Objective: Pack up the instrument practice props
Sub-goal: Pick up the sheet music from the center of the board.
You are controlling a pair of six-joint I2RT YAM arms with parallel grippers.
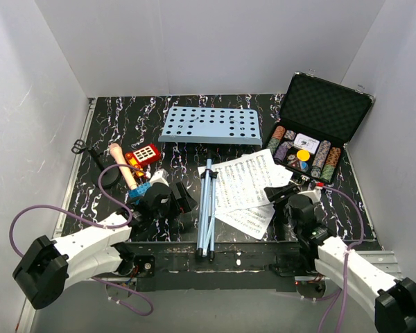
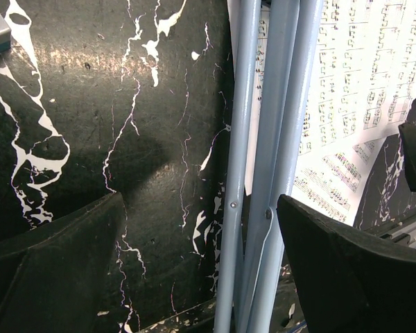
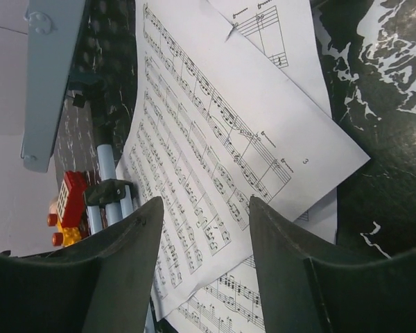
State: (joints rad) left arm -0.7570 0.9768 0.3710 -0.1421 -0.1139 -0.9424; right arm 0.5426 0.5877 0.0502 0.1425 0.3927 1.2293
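Observation:
The light-blue perforated music stand desk (image 1: pixel 209 125) lies flat at the back. Its folded tripod legs (image 1: pixel 206 208) stretch toward the near edge. White sheet-music pages (image 1: pixel 249 187) overlap to the right of the legs. The pale-headed microphone (image 1: pixel 123 166) rests beside the black round base (image 1: pixel 109 177) at the left. My left gripper (image 2: pixel 201 229) is open low over the table, with the tripod legs (image 2: pixel 263 208) just to the right of its fingers. My right gripper (image 3: pixel 204 229) is open just above the sheet-music pages (image 3: pixel 222 118), with nothing between its fingers.
An open black case of poker chips (image 1: pixel 315 132) stands at the back right. A red toy keypad (image 1: pixel 144 154) lies beside the microphone, and a small blue block (image 1: pixel 140 192) sits by my left gripper (image 1: pixel 173 201). White walls close in on three sides.

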